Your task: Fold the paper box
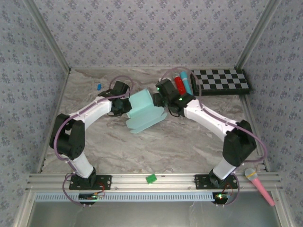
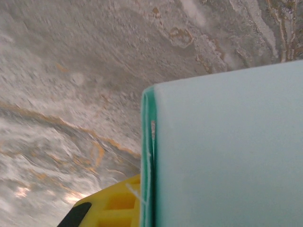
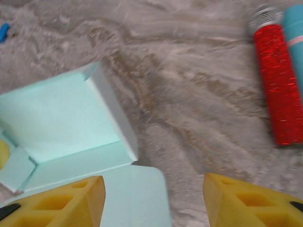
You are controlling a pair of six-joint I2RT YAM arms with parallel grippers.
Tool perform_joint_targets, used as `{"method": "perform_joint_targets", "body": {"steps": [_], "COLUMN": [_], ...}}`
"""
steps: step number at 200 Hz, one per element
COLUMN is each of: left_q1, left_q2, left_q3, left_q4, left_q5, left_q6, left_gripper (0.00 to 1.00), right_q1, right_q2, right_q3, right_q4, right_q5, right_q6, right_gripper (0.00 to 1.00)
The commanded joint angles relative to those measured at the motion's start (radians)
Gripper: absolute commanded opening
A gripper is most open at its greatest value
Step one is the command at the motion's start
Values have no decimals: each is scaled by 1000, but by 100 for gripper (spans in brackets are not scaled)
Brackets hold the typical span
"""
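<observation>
Left gripper (image 1: pixel 124 105) nipped shut on the box (image 1: pixel 143 112); right gripper (image 1: pixel 160 98) open just beside it.

The box sits mid-surface (image 3: pixel 189 109) between the two arms, partly formed. In the right wrist view its walls stand up round a base, and a rounded flap (image 3: pixel 137 194) lies flat on the near side. In the left wrist view the card's edge runs hard against a yellow finger (image 2: pixel 113 205), so the jaws are narrow on thin card. This is most likely an anchor, so the box cannot slide or spin while its other side is worked. The right gripper's jaws stand wide with nothing held, above the flap. That seems a ready stance for lifting or pushing the flap up. A red tube (image 3: pixel 279 90) lies well apart to the right, clear of the work.
</observation>
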Motion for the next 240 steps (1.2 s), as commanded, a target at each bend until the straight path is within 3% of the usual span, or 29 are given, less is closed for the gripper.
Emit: {"method": "perform_joint_targets", "body": {"steps": [1,24,65,90,123,185,240], "left_q1": [-26,-48,-68,-79,-124,-153,-168], "left_q2": [-69,-111,-129,-128,-145,-106,-38], "left_q3": [-43,-100,-150,-194,-255,-279,-299], "left_q4": [18,47,18,46,89,144,217], "left_q5": [93,102,144,219,220,291,360], "left_q6": [-203,-392,-614,-761,-946,-1078,-1113], "left_gripper": [0,0,0,0,0,4,10], "right_q1": [-54,-108,-188,-208,-213,-215,-214], "right_q2": [-59,-110,-194,-219,-214,-187,-167], "right_q3": [-38,-82,-201,-246,-274,-287,-285], "right_q4": [-88,-109,-98,-85,-71,-49,-49], "right_q5": [46,55,95,90,85,69,63], "right_q6": [-24,-27,2,9,15,16,14], "right_gripper": [58,59,58,59,59,59,59]}}
